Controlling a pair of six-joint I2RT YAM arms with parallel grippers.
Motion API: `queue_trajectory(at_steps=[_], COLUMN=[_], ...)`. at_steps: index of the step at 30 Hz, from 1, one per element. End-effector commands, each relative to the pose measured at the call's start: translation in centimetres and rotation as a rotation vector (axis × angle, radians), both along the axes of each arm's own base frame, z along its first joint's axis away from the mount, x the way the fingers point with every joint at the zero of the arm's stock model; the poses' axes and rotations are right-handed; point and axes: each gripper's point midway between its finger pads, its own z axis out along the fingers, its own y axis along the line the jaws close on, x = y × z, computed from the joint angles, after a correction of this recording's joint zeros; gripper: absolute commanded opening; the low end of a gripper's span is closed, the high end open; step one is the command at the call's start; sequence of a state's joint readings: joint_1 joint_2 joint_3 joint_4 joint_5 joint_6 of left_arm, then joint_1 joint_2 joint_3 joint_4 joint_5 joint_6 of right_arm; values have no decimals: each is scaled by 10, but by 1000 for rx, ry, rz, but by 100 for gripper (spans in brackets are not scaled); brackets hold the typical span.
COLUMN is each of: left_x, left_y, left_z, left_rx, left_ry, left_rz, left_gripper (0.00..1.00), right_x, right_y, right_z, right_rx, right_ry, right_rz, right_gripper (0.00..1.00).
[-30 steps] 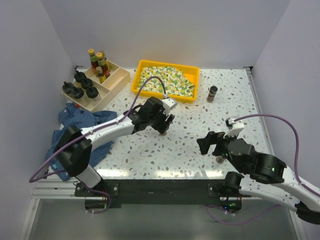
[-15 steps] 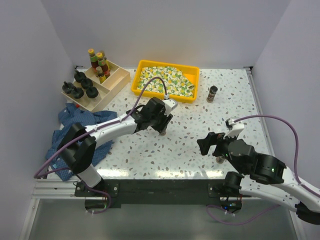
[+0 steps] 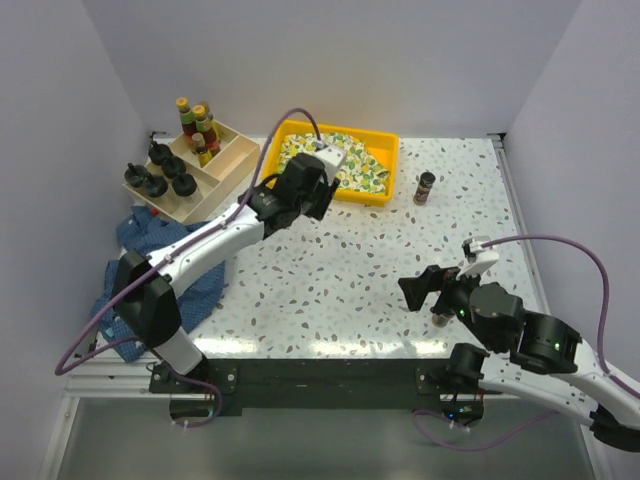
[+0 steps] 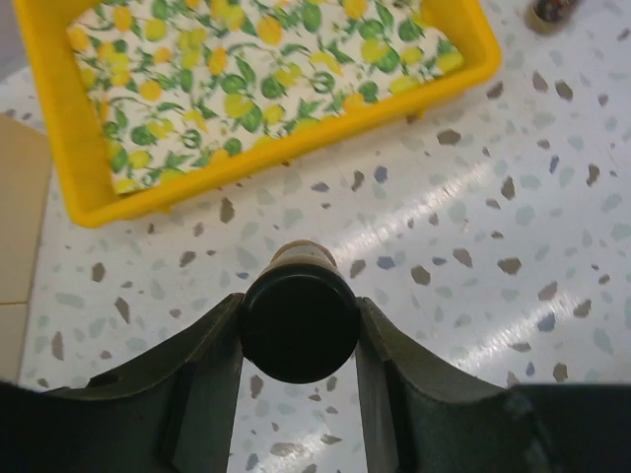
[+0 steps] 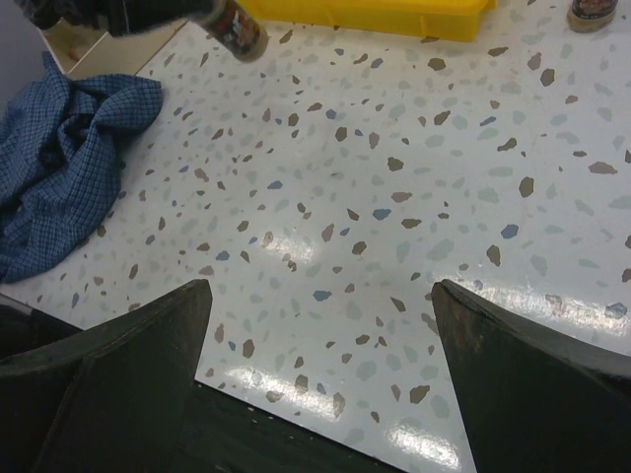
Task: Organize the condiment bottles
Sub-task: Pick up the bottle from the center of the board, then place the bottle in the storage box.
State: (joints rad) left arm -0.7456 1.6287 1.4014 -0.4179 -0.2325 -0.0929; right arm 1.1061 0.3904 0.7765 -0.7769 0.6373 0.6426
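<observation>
The left gripper (image 4: pixel 299 301) is clamped on a small brown spice jar with a black cap (image 4: pixel 299 330), holding it above the speckled white table (image 4: pixel 473 197), just before the yellow plastic tray's (image 4: pixel 69 128) front rim. The right gripper (image 5: pixel 315 291) hangs with its jaws wide apart and empty over bare tabletop near the front edge. A second brown jar (image 3: pixel 425 187) stands right of the tray.

tray (image 4: pixel 296 146): yellow | cloth (image 4: pixel 246 59): lemon print | rag (image 5: pixel 69 168): blue check | spice jar (image 4: pixel 299 320): black cap
</observation>
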Motion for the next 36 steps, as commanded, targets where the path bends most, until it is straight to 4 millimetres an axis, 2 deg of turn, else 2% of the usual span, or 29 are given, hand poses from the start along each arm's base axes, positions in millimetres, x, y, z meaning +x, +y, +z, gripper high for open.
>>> queue_trajectory(at_steps=[1,2,6,7,9,10,12,13,16,18,19,21,22,23,25,32,36], left_x=[61,77,114,125,141,151,167,173,193,204,210,218,223,227,234,249,256], left_y=[47,65,106,124,133,150,156,166,182,187,192,193,196,197,205,220,224], left_z=[58,71,85,87,89,89,89,88,80,74,78,72,77,67,66,38,29], left_rx=[-53,-64,-51,-57,-105,-119,-142,-135,-113,-120,-127,-129,-132,-127,-133,-112,-95], left_ry=[-119,-151,-216,-223,-217,-217,-208,-203,-197,-188,-207,-207,-220,-200,-197,-179,-189], left_rz=[193,244,369,410,425,456,462,480,523,529,529,515,515,514,529,535,527], left_gripper=[0,0,0,0,0,0,0,0,0,0,0,0,0,0,0,0,0], right_x=[2,1,1,1,0,0,0,0,-1,-2,-3,-3,-4,-4,-5,-8,-9], right_y=[-3,-4,-6,-7,-7,-7,-9,-10,-9,-10,-11,-12,-13,-13,-12,-7,-4], right_z=[11,12,16,16,17,17,18,17,18,22,18,19,18,19,20,15,13], right_rx=[43,42,50,52,57,57,62,64,69,77,62,65,63,70,72,70,64], right_ry=[-36,-40,-44,-45,-43,-42,-41,-39,-34,-25,-14,-6,-2,-1,2,38,55], right_rz=[-16,-13,-18,-19,-18,-18,-24,-29,-26,-29,-31,-36,-39,-39,-32,-17,-10], right_gripper=[99,99,99,99,99,99,99,99,99,99,99,99,99,99,99,99,99])
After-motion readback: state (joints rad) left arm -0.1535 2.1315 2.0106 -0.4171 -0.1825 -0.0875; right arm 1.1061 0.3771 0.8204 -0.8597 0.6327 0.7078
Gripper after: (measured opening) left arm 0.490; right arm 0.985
